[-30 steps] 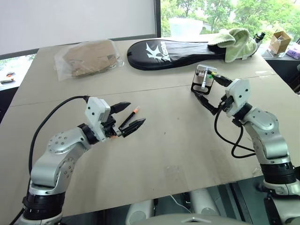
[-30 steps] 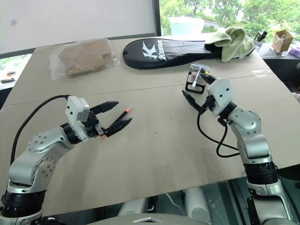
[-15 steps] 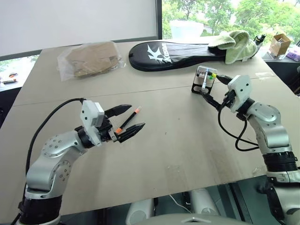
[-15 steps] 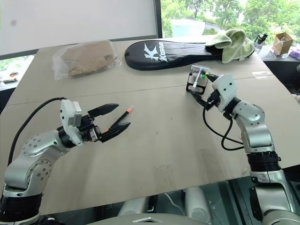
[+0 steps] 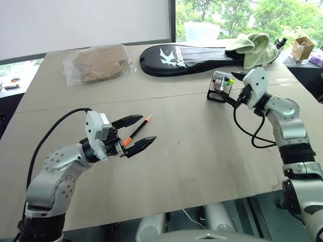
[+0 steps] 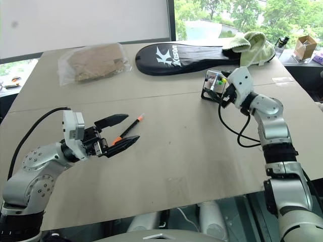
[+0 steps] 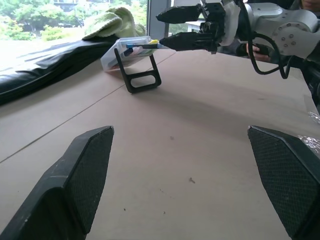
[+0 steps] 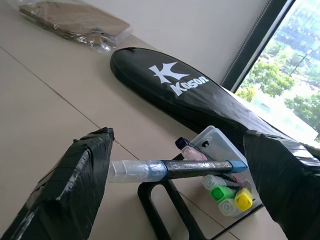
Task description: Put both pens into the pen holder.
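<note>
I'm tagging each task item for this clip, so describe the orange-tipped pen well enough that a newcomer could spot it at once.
Start from the big tan table and look to the robot's left side, away from the long black bag at the far edge. The pen lies flat on the bare tabletop, seen between the open fingers of the left gripper. Its slim black barrel with an orange tip sets it apart.

Orange-tipped black pen; blue-ended pen; black-framed pen holder

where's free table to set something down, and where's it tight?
Free: the wide stretch of table between the left gripper and the right arm, and the strip between the plastic-wrapped packet and the orange pen. Tight: around the pen holder, with the right gripper, blue pen and racket bag close.
</note>
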### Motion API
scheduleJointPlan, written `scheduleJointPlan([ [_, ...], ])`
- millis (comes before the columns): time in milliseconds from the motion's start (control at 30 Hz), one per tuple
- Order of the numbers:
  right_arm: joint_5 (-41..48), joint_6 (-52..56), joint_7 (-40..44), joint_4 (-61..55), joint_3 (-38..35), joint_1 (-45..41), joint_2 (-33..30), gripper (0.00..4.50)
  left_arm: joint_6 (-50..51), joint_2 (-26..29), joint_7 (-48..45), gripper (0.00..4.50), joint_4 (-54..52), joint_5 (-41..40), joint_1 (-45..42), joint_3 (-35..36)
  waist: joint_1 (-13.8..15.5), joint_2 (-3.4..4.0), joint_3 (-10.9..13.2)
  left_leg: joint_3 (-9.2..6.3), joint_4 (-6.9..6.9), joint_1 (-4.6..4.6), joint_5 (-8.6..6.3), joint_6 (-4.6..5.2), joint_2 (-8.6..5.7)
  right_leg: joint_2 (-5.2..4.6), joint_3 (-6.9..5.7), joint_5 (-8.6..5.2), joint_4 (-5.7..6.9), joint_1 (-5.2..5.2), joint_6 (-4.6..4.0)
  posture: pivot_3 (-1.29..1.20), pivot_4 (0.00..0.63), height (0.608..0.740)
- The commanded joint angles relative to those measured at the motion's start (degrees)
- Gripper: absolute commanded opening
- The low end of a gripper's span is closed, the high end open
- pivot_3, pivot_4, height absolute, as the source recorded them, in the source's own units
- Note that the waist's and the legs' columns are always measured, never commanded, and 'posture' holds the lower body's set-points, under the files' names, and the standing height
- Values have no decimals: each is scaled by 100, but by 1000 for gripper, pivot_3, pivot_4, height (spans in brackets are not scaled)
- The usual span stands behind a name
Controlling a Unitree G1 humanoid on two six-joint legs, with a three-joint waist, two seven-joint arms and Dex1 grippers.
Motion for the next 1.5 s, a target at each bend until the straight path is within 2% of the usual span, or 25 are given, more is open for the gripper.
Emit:
scheduleJointPlan([
  [33, -81, -606, 383, 877, -55, -582, -120, 4398, -88, 16, 7, 4500, -252, -83, -47, 64, 18, 0, 0, -3, 0, 0, 0, 0, 0, 0, -3, 0, 0, 0, 0, 0, 150, 740],
  [167, -99, -966, 590, 1475, -122, -973, -152, 4398, -53, -6, 102, 4500, -340, -93, -7, 81, 30, 2, 1, -10, -3, -7, 0, 0, 1, 0, -8, 4, -5, -1, 7, 0, 150, 740],
  [333, -414, -1401, 312, 2516, -114, -1481, -178, 4398, -28, -30, 239, 4500, -475, -37, 101, 33, 15, 3, 2, -2, -4, -5, 0, 0, 1, -2, -1, 3, -8, -1, 6, 0, 150, 740],
  [467, 70, -1158, 753, 2136, -384, -1411, -107, 4398, 147, 18, 686, 4500, -434, 209, 121, 68, 15, 4, 3, -7, -4, -4, 0, 0, 2, 0, -3, 1, -4, -1, 2, 0, 150, 740],
  [533, 523, -585, 1179, 1254, -450, -990, -125, 4398, 333, 73, 988, 4500, -471, 382, 142, 48, 19, 5, 3, -11, -5, -4, 0, 0, 5, 0, -4, 5, -3, -1, 8, 0, 150, 740],
  [633, 1211, 579, 1454, -1432, -307, 569, -389, 4398, 1348, 344, 1863, 4500, -581, 692, -5, -13, 88, 2, 0, -30, -6, -7, -1, 0, 7, -2, -22, 8, -2, 2, 15, 0, 150, 740],
  [700, 1591, 1410, 1273, -2940, -271, 1475, -606, 4398, 1980, 542, 2013, 4500, -546, 549, -231, -56, 145, 13, 7, -53, -8, -17, -4, 4, 5, -10, -48, 5, -1, 1, 20, 0, 150, 740],
  [833, 1883, 2678, 416, -5074, -362, 2758, -793, 4398, 2921, 806, 2200, 4500, -395, 410, -709, -96, 142, 25, 14, -47, -6, -22, -4, 4, -3, -17, -47, 4, 1, -5, 22, 0, 150, 740],
  [867, 2211, 3166, 296, -5564, -353, 3035, -883, 4398, 3206, 953, 2288, 4500, -363, 513, -841, -224, 130, 24, 15, -45, -5, -17, -5, 4, -2, -15, -46, 3, 0, -2, 22, 0, 150, 740],
  [1000, 1924, 4225, -539, -6733, -127, 3467, -1222, 4398, 4231, 1545, 2187, 4500, -50, 748, -1571, -1095, 78, 14, 9, -46, 2, -4, -4, 4, -3, -7, -45, -26, 4, 9, 24, 0, 150, 740],
  [1067, 2352, 4639, -717, -6787, -187, 3406, -1059, 4398, 4514, 1714, 2084, 4500, 272, 912, -1931, -1602, 41, 2, 3, -44, 5, 6, -3, 3, -4, -3, -44, -26, 4, 20, 24, 0, 150, 740],
  [1167, 2624, 5067, -1159, -6826, -248, 3282, -730, 4398, 4377, 1808, 1981, 4500, 693, 1368, -2195, -2329, 18, -6, 5, -40, 6, 9, -3, 4, -3, 2, -39, -26, 3, 23, 24, 0, 150, 740],
  [1200, 2682, 5165, -1260, -6850, -250, 3257, -656, 4500, 4284, 1789, 1969, 3979, 801, 1504, -2242, -2492, 24, -7, 5, -36, 3, 5, -3, 3, -4, 3, -36, -26, 3, 14, 24, 0, 150, 740],
  [1233, 2721, 5269, -1386, -6882, -242, 3241, -575, 4500, 4209, 1720, 1968, 3953, 915, 1600, -2284, -2588, 38, -3, 2, -37, 3, 2, -3, 3, -4, 3, -36, -26, 4, 13, 23, 0, 150, 740],
  [1267, 2756, 5364, -1517, -6909, -238, 3224, -503, 4500, 4147, 1660, 1948, 3669, 1000, 1646, -2311, -2627, 58, -1, 0, -39, 1, 4, -3, 3, -3, 0, -35, -24, 4, 14, 23, 0, 150, 740],
  [1367, 3044, 5720, -2015, -6854, -400, 3169, -94, 4500, 3942, 1545, 1868, 2131, 1154, 1726, -2302, -2615, 107, 5, -5, -44, 0, 4, -3, 3, -3, -5, -36, -22, 3, 17, 14, 0, 150, 740],
  [1500, 3451, 6370, -2702, -6442, -622, 2809, 569, 4500, 3082, 1304, 1597, 792, 1268, 1658, -2139, -2201, 84, 8, -10, -40, 5, 13, -2, 4, 0, -3, -32, -26, 4, 24, 23, 0, 150, 740],
])
